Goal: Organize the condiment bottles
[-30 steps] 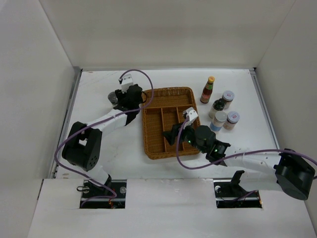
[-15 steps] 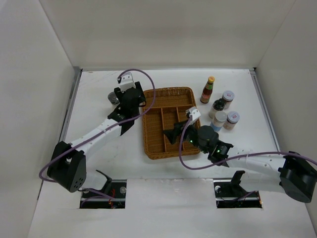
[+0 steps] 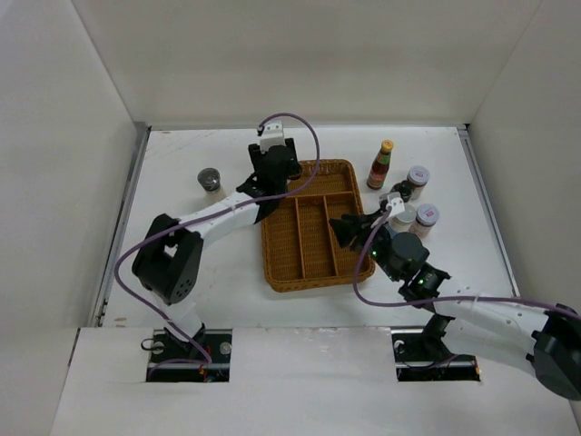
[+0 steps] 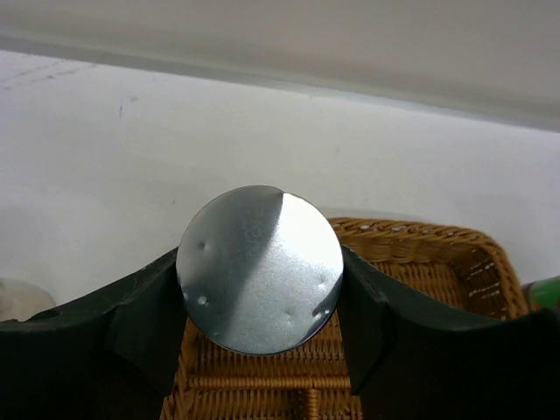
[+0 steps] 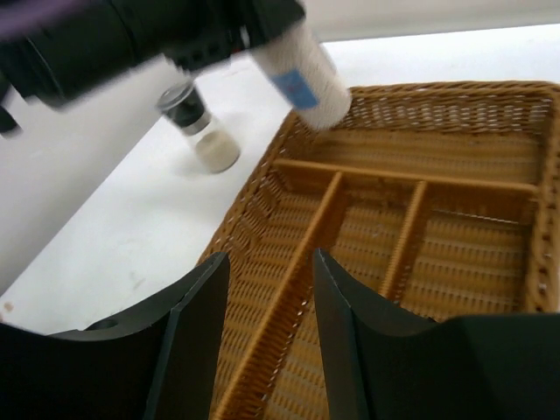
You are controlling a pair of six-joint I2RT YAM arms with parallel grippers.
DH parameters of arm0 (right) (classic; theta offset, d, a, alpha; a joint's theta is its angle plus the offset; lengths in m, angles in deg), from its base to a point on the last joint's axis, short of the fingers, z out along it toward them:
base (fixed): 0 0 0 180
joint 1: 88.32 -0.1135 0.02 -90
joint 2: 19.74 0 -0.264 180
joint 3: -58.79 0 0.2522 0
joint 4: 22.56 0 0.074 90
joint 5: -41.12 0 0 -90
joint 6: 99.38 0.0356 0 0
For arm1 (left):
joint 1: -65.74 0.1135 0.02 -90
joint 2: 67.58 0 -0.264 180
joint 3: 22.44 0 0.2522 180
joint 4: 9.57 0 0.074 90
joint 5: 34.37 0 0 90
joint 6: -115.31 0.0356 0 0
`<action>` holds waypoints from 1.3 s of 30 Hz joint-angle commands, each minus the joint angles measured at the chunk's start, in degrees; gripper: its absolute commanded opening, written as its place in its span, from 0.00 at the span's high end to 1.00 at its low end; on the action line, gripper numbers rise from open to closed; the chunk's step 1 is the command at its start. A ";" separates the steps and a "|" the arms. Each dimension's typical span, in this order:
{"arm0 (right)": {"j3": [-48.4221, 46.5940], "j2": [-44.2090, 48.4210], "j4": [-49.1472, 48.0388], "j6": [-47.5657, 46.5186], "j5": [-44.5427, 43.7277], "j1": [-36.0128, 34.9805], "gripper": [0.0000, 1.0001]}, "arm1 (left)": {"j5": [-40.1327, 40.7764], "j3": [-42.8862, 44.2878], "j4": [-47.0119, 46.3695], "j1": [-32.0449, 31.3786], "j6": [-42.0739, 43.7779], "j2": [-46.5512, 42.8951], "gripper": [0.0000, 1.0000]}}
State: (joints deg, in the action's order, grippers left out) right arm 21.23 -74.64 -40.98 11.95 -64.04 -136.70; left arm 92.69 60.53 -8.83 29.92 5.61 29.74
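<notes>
In the top view, the left gripper (image 3: 272, 169) is seen over the far left corner of the wicker tray (image 3: 272, 245), near the middle of the frame. What is held there is hidden from above. The right gripper (image 3: 348, 229) is seen over the right side of the tray, close to its right rim. A dark-lidded jar (image 3: 211, 180) is stood alone on the table (image 3: 182, 254) to the left of the tray and apart from it, with bare table all round. At the upper right, the red sauce bottle (image 3: 380, 165) and a bunch of small jars (image 3: 425, 216) are packed close together beside the tray's right edge, so little room is left there. The white table is shut in by plain pale walls (image 3: 300, 64) on three sides. In the left wrist view, a silver-lidded jar (image 4: 260, 269) is clamped between the two fingers (image 4: 144, 324), which are pressed on its sides. The tray's rim is seen below and to the right, with white table behind. In the right wrist view, the two fingers (image 5: 188, 341) are held apart with nothing between them, and the tray's open compartments are seen below. At the top of that frame the held jar, white with a blue label, is seen at the tray's corner. It cannot be told if the rim is touched. The dark-lidded jar is seen on the table just outside the rim.
</notes>
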 commanded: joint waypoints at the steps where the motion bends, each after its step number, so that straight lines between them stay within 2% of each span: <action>1: 1.20 2.68 -3.94 2.40 -2.51 1.75 0.49 | -0.15 3.13 -5.70 -0.18 0.90 1.81 0.69; 6: 2.70 4.79 -3.94 4.25 -3.91 4.91 0.40 | 0.56 1.20 -6.76 -0.09 0.98 4.81 0.68; 8: 2.87 5.32 -3.06 5.13 -4.79 5.88 0.35 | 0.91 -0.03 -7.46 -0.26 0.98 5.34 0.63; 14: 2.61 6.11 -1.40 5.31 -5.32 6.85 0.19 | 1.96 -2.50 -8.78 -0.62 0.90 5.08 0.28; 18: 1.12 8.83 2.46 5.48 -6.98 6.85 0.12 | 2.23 -3.99 -8.69 -0.27 0.98 1.92 0.12; 21: -2.56 11.99 11.14 4.70 -10.06 6.68 0.09 | 2.32 -6.18 -9.39 -0.61 0.90 -2.38 0.05; 27: -10.92 15.60 29.08 2.06 -20.42 11.94 0.08 | 3.28 -15.40 -13.60 -2.46 -0.16 -15.38 0.01; 30: -12.15 13.77 34.02 1.88 -25.79 15.89 0.02 | 3.46 -22.52 -16.60 -4.21 -1.91 -22.33 0.03; 34: -13.38 7.27 38.33 1.44 -24.75 20.65 0.00 | 1.45 -33.41 -17.48 -5.62 -8.14 -31.03 0.04; 39: -13.30 2.96 37.90 1.27 -22.47 23.11 0.00 | -3.13 -45.72 -18.97 -4.57 -16.32 -38.68 0.04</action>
State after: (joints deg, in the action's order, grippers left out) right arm 9.39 -71.27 -4.22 14.15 -86.53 -114.98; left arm 92.78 19.37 -25.24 24.74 -4.03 -6.06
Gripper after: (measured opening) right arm 0.998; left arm 0.960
